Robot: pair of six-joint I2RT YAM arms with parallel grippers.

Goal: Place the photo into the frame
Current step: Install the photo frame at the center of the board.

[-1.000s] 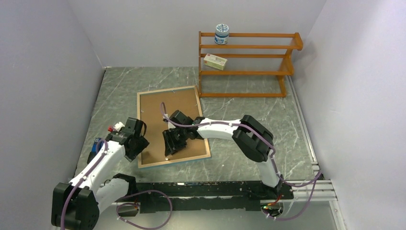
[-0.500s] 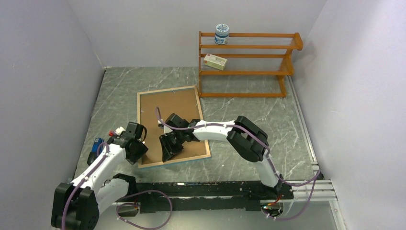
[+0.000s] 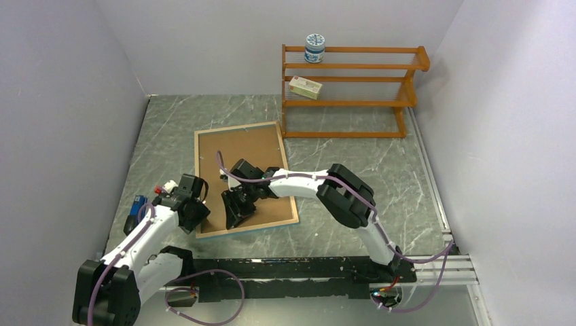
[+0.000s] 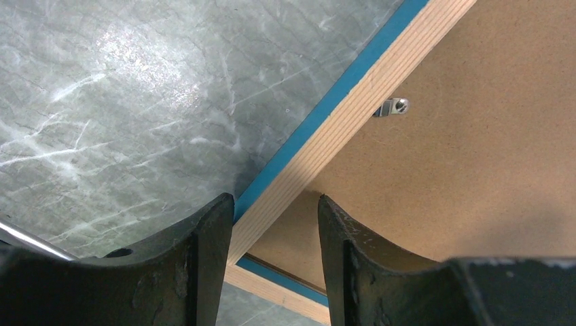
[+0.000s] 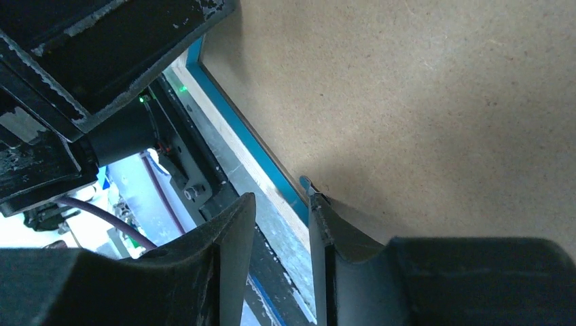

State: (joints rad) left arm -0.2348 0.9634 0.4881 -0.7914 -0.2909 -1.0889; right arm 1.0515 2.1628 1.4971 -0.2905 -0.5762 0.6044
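From above, the frame [image 3: 239,151] lies face down on the table [image 3: 170,129], near the wooden shelf [image 3: 353,92]; the left gripper [image 3: 197,214] is at its near left corner and the right gripper [image 3: 234,212] is over its near edge. In the left wrist view the fingers [image 4: 204,238] stand half apart with the frame's wooden rim between them; I cannot tell if they squeeze it. In the right wrist view the fingers [image 5: 224,238] are a little apart above the brown board [image 5: 421,102], holding nothing; a small metal clip [image 5: 306,183] sits by one tip.

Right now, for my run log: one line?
frame face-down, backing board in; left gripper astride rim; right gripper at near-edge clip
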